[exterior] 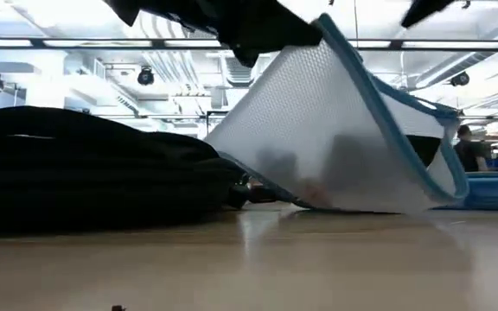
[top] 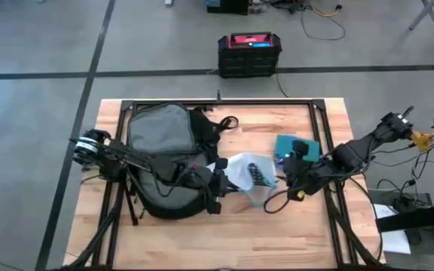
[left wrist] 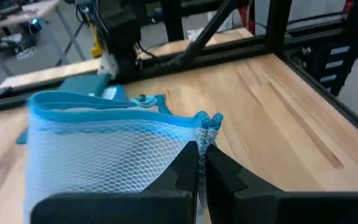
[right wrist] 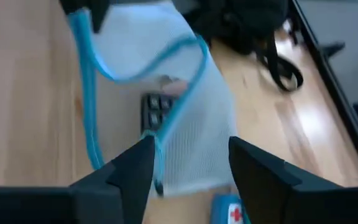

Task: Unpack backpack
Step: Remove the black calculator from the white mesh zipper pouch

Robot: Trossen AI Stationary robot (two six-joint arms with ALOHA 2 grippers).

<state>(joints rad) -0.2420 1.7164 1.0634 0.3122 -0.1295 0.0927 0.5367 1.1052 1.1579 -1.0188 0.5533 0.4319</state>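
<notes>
The large rounded black fabric backpack (top: 164,162) with grey lining lies on the left half of the light wooden tabletop (top: 224,233), its loose black straps trailing toward the far edge. In the low view it shows as a low dark mound (exterior: 85,177) resting flat on the surface.

Just beside the backpack, toward the tabletop's middle, is a white mesh pouch with blue trim (top: 247,177). The left tool (left wrist: 201,165) has its fingers together, clamped on the blue-edged rim of this pouch; the left wrist view shows the netting pinched between the two dark fingers. In the low view the pouch (exterior: 344,147) is lifted at one side and tilted, its lower edge touching the tabletop. A dark keypad-like object (right wrist: 156,111) shows through the mesh; what it is cannot be told.

The right tool (right wrist: 188,158) sits just beside the pouch on the side away from the backpack, fingers apart, with nothing between them.

A teal flat case (top: 292,147) lies on the tabletop near the right arm. On the floor beyond the far edge stands a black box with a red top (top: 249,54).
</notes>
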